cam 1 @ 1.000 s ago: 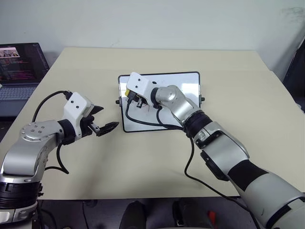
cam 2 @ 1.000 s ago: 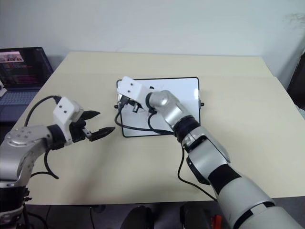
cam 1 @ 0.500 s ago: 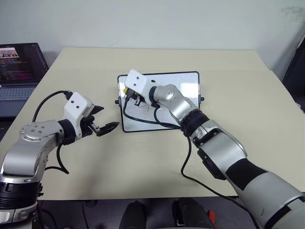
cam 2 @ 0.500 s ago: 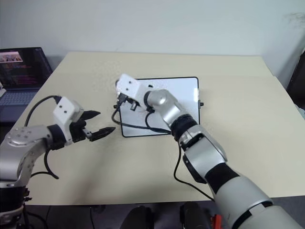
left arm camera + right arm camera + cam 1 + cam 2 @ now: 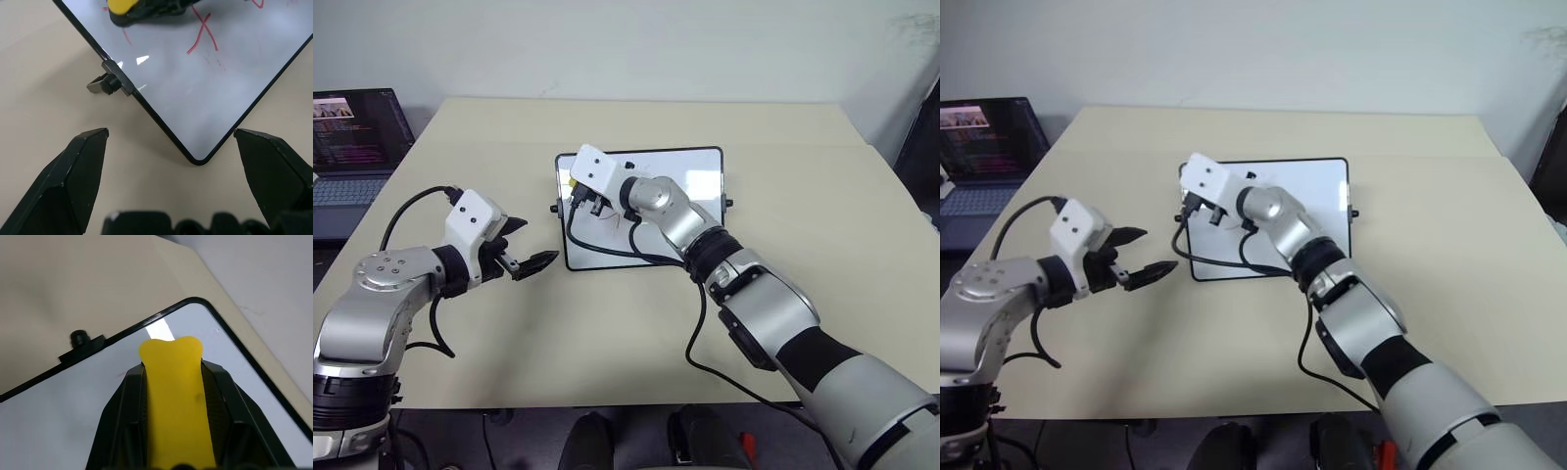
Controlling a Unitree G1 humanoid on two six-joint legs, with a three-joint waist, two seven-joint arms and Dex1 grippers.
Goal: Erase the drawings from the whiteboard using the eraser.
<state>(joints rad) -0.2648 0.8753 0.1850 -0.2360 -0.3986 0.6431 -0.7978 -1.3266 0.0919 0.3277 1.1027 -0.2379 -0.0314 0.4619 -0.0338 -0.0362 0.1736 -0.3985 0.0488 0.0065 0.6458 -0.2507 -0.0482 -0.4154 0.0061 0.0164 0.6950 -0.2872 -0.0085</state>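
- Your left hand (image 5: 530,257) hovers over the table (image 5: 607,323) with its fingers spread wide, holding nothing, just beside the whiteboard's near left corner.
- The whiteboard (image 5: 695,186) lies flat mid-table.
- Your right hand (image 5: 582,196) is clamped on the yellow eraser (image 5: 176,396), over the board's left part near its side knob (image 5: 105,84).
- A red cross (image 5: 203,34) of the drawings sits beside the eraser; whether the eraser touches the board, you probably can't tell.
- A laptop (image 5: 352,147) stands far left.
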